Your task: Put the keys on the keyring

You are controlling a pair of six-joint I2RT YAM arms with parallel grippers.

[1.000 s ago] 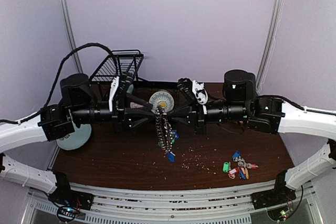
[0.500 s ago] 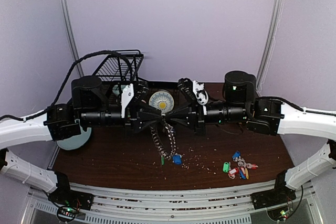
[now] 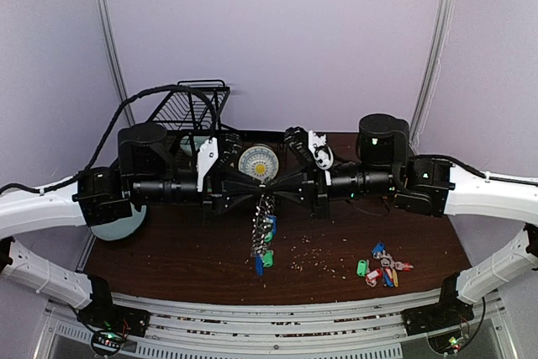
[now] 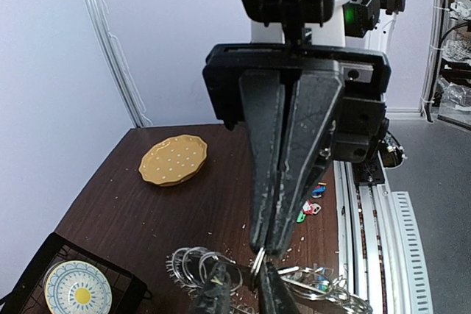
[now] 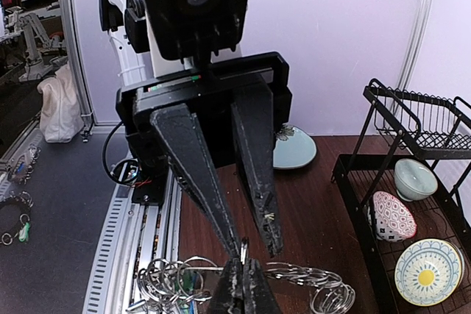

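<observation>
The keyring (image 3: 265,216) hangs above the middle of the table, its silver rings and blue and green tags dangling below. My right gripper (image 3: 274,190) is shut on one small silver ring of it (image 5: 242,246). My left gripper (image 3: 260,190) meets it head-on. Its fingers (image 5: 259,182) stand a narrow gap apart, astride that ring (image 4: 257,259) and the dark rim (image 4: 243,277). The ring touches one finger; I see no firm grip. The keys (image 3: 385,268), a small silver bunch with little coloured tags, lie at the front right, away from both grippers.
A black dish rack (image 3: 189,107) at the back left holds a patterned plate (image 3: 257,161) and bowls (image 5: 412,178). A pale blue plate (image 3: 118,224) lies at the left edge. A yellow dotted plate (image 4: 173,161) lies on the table. Crumbs (image 3: 311,254) are scattered near the front.
My left arm has slid right to the right gripper and its fingers have narrowed. The hanging keyring swung right and came back under the grippers. The right arm held still.
</observation>
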